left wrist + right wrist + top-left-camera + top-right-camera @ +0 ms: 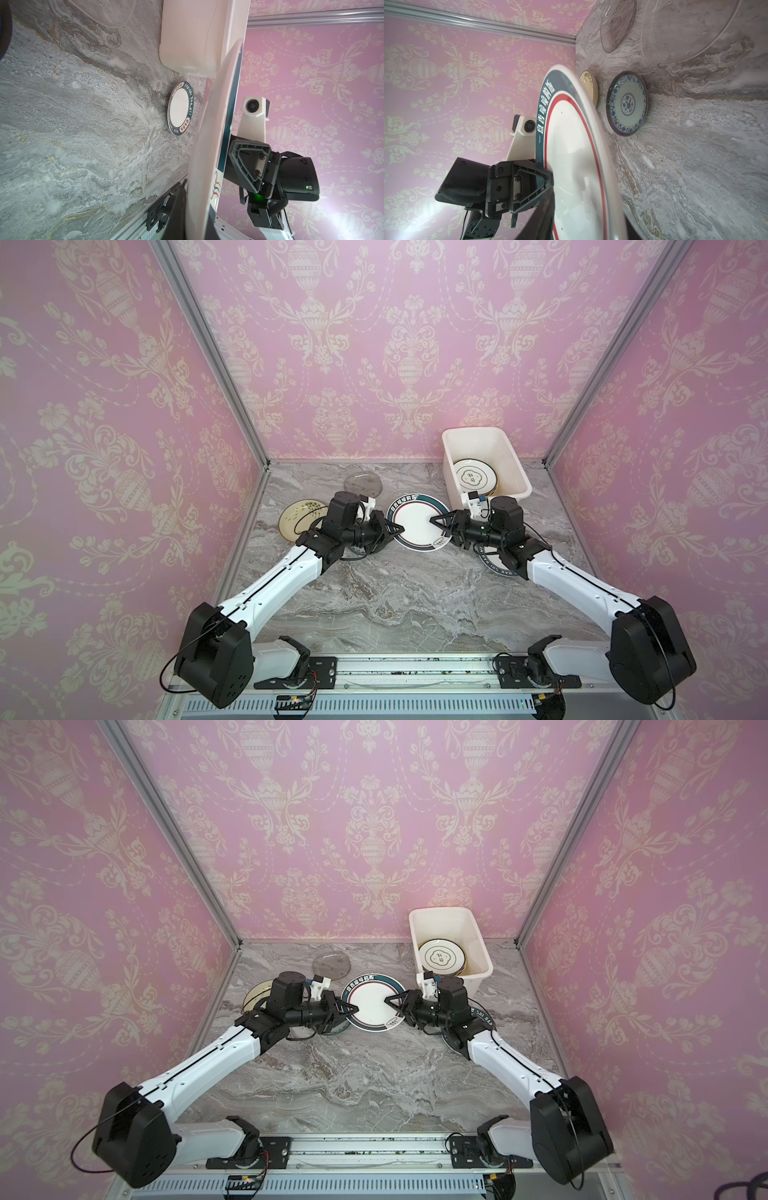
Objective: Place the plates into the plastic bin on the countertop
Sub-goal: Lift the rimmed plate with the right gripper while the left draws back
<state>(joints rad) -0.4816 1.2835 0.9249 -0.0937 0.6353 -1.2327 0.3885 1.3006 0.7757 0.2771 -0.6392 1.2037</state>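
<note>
Right wrist view: left claw [550, 178] pinches the white plate [571, 162], which hides whether right claw [436, 520] grips; blue-patterned plate [627, 104] beyond.

Soft, even light fills both top views, leaving only faint shadows on the counter [395, 593]. Wide lenses bend lines near the edges. In both wrist views the nearest plate [207, 135] looks soft.

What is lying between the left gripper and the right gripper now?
The white dark-rimmed plate: the left gripper grips one edge, the right gripper reaches over the opposite edge. Both top views show it.
</note>
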